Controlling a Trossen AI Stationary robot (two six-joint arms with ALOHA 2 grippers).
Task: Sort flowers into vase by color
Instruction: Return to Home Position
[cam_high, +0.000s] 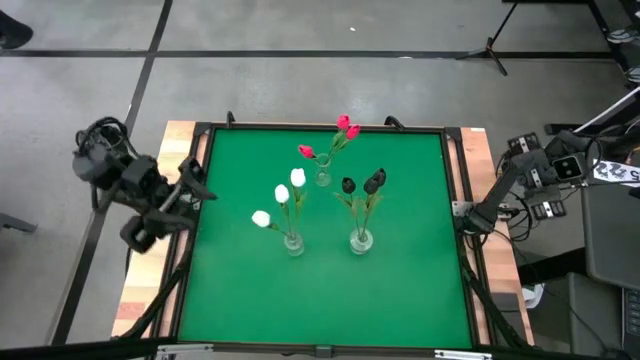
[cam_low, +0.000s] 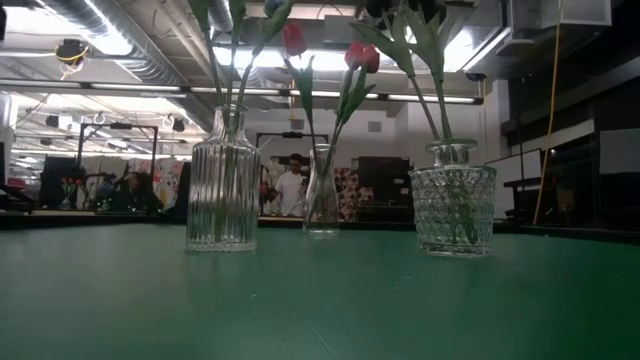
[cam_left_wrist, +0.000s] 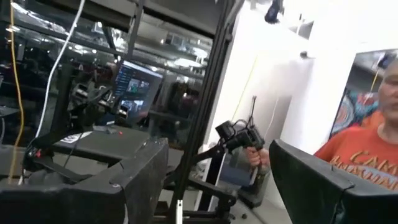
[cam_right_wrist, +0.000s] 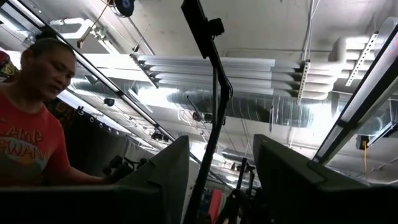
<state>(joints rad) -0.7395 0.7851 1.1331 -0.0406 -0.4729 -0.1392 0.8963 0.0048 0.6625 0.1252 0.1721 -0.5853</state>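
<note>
Three glass vases stand on the green table. In the high view a ribbed vase (cam_high: 292, 242) holds three white tulips (cam_high: 282, 194), a slim vase (cam_high: 322, 178) holds three red-pink tulips (cam_high: 343, 125), and a patterned vase (cam_high: 361, 239) holds three near-black tulips (cam_high: 372, 183). The low view shows the ribbed vase (cam_low: 222, 190), the slim vase (cam_low: 321, 195) with red heads (cam_low: 362, 56), and the patterned vase (cam_low: 452, 205). My left gripper (cam_high: 192, 180) (cam_left_wrist: 217, 186) hangs open at the table's left edge. My right gripper (cam_right_wrist: 221, 180) is open, its arm (cam_high: 530, 170) beyond the right edge.
A raised frame (cam_high: 455, 200) runs round the green mat. Bare mat lies on the near half (cam_high: 320, 300) and along both sides. A person in an orange shirt (cam_left_wrist: 367, 155) (cam_right_wrist: 25, 143) stands in the room beyond the table.
</note>
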